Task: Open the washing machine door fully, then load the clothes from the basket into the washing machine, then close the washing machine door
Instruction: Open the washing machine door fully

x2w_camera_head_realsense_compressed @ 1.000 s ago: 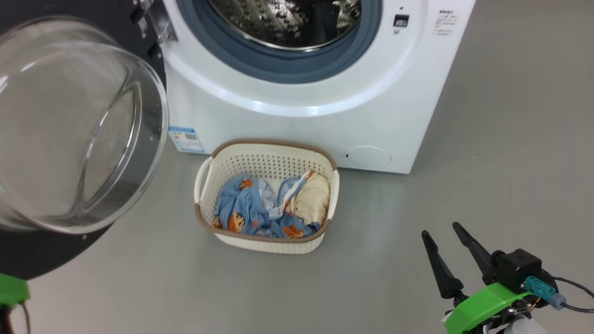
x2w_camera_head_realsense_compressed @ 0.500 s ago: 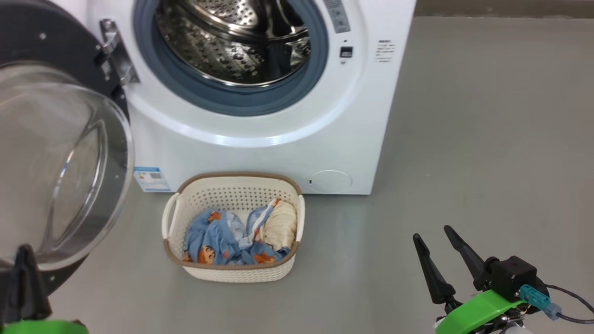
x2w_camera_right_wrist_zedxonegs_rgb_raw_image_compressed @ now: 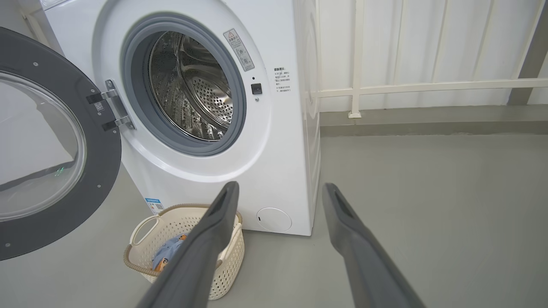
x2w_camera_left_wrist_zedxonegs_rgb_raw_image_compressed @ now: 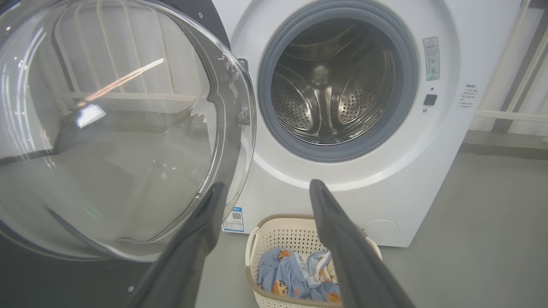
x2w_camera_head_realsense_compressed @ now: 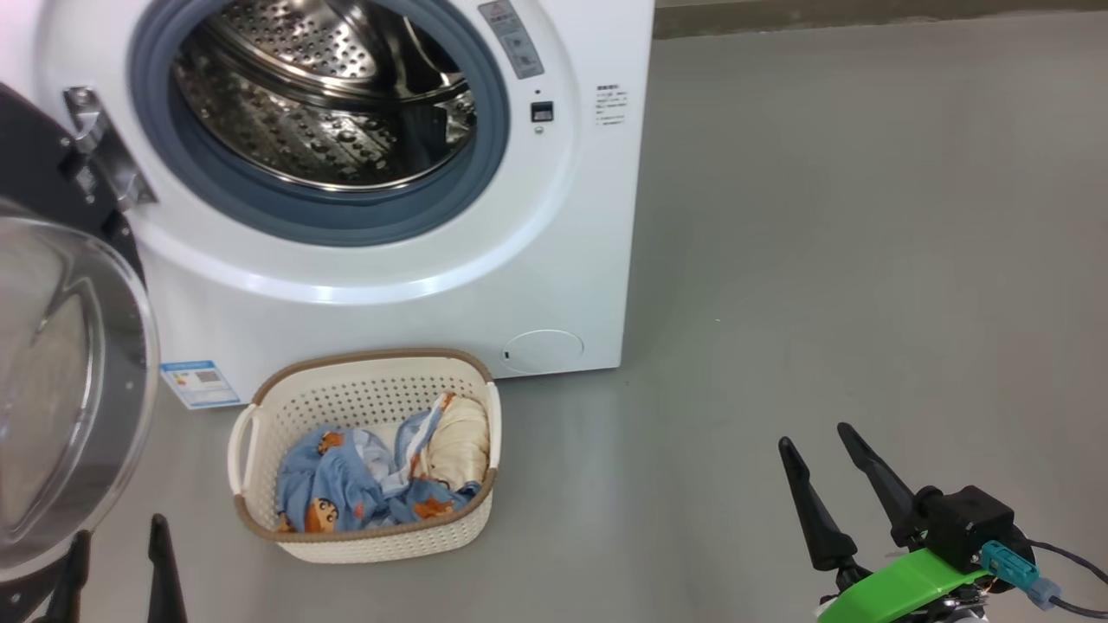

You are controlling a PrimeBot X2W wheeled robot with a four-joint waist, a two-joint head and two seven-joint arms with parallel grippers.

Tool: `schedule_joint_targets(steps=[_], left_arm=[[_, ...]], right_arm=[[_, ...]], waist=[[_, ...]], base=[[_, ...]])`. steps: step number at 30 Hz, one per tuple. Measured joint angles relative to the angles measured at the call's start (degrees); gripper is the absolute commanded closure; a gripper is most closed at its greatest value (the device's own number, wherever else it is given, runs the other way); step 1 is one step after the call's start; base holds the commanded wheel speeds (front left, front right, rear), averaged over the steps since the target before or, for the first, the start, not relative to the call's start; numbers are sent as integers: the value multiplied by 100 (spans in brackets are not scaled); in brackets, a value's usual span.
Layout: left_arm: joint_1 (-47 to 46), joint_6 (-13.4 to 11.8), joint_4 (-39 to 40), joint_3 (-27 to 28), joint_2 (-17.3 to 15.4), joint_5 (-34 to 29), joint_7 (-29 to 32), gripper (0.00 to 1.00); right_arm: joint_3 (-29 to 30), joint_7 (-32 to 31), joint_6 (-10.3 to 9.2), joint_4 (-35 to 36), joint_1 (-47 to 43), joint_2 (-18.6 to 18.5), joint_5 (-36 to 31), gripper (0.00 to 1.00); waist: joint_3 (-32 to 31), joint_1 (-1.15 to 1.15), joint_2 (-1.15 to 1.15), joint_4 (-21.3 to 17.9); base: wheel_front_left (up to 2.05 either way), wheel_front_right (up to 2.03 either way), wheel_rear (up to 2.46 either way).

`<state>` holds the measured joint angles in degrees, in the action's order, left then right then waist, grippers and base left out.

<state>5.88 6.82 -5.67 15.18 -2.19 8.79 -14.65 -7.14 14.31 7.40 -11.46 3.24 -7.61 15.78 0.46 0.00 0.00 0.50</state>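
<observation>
A smooth grey floor [x2w_camera_head_realsense_compressed: 822, 260] is seen, bounded far away by a white railing [x2w_camera_right_wrist_zedxonegs_rgb_raw_image_compressed: 406, 87]. At far left the white washing machine [x2w_camera_head_realsense_compressed: 389, 294] is placed, its perforated steel drum [x2w_camera_head_realsense_compressed: 320, 112] exposed. The washing machine door [x2w_camera_head_realsense_compressed: 52, 389], glossy black with bulging glass, is swung open leftward. Just before the machine the perforated cream basket [x2w_camera_head_realsense_compressed: 346, 402] is set, soft clothes [x2w_camera_head_realsense_compressed: 346, 493] crumpled inside. The left gripper [x2w_camera_head_realsense_compressed: 119, 529] and right gripper [x2w_camera_head_realsense_compressed: 814, 434] are spread, nothing held.

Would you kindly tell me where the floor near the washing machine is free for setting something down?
Free: the floor right of the washing machine and the basket, up to the right pincer. Crowded: the strip between the washing machine door, basket and left pincer.
</observation>
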Motion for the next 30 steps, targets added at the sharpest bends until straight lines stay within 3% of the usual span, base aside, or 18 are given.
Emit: schedule_joint_targets(steps=[12, 30], left_arm=[[502, -112, 296, -230, 1, 64, 0, 0], [1159, -261, 725, -715, -8, 192, 1, 0]], right_arm=[[112, 0, 0, 229, -202, 34, -175, 0], [293, 0, 0, 434, -374, 74, -359, 0]], waist=[[28, 0, 0, -369], [-179, 0, 0, -194]], base=[[0, 0, 0], [0, 0, 0]])
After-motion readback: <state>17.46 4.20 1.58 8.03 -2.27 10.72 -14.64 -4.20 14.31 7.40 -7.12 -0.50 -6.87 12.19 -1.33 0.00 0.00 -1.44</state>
